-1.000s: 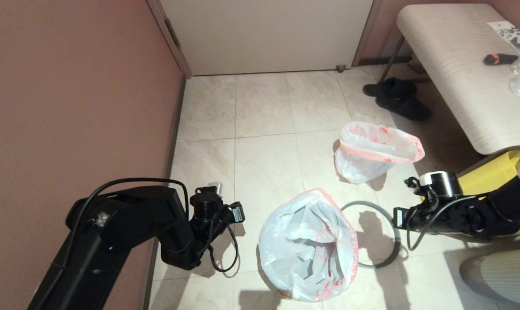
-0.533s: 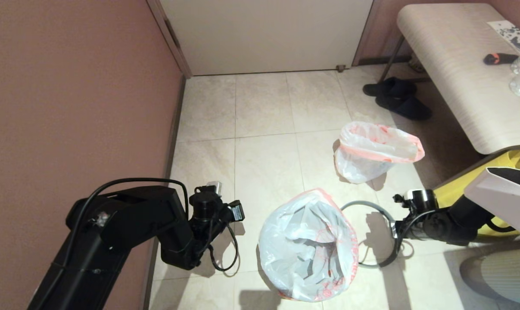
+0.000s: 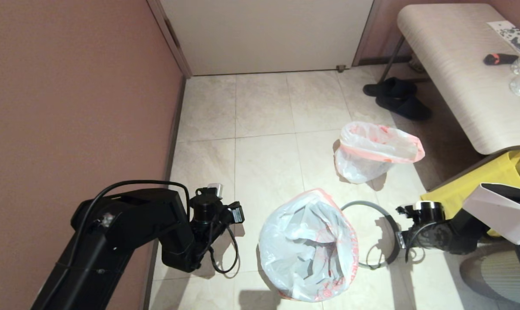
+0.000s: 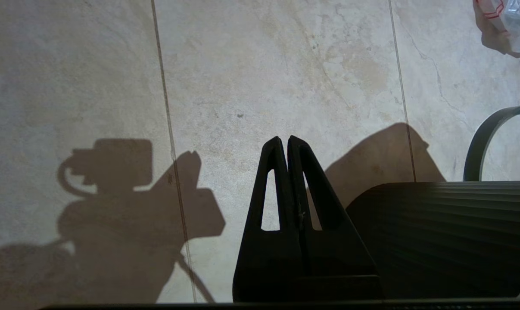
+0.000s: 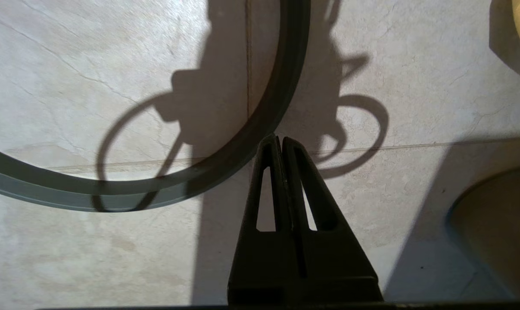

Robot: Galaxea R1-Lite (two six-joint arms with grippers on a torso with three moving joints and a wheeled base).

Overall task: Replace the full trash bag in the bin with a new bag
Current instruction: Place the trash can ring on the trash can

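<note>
The new bag (image 3: 307, 247) is draped limp and wrinkled over the bin, so only the bin's black ribbed side (image 4: 449, 232) shows. Its grey ring rim (image 3: 374, 234) lies flat on the floor to the bin's right. The full trash bag (image 3: 372, 150) stands on the tiles farther back, with its pink rim open. My right gripper (image 5: 279, 138) is shut and empty, low over the floor with its tips at the ring's outer edge (image 5: 260, 129). On the bin's left side my left gripper (image 4: 284, 138) hangs shut and empty above bare tile.
A brown wall (image 3: 70, 107) runs close along the left. Black slippers (image 3: 397, 99) lie under a pale bench (image 3: 458, 73) at the back right. A big yellow bag (image 3: 496, 176) sits by my right arm. A white door (image 3: 264, 34) closes the far end.
My right arm has dropped lower and drawn back toward me, ending beside the ring's right edge. The left arm has hardly moved. Bags, bin and ring stay put.
</note>
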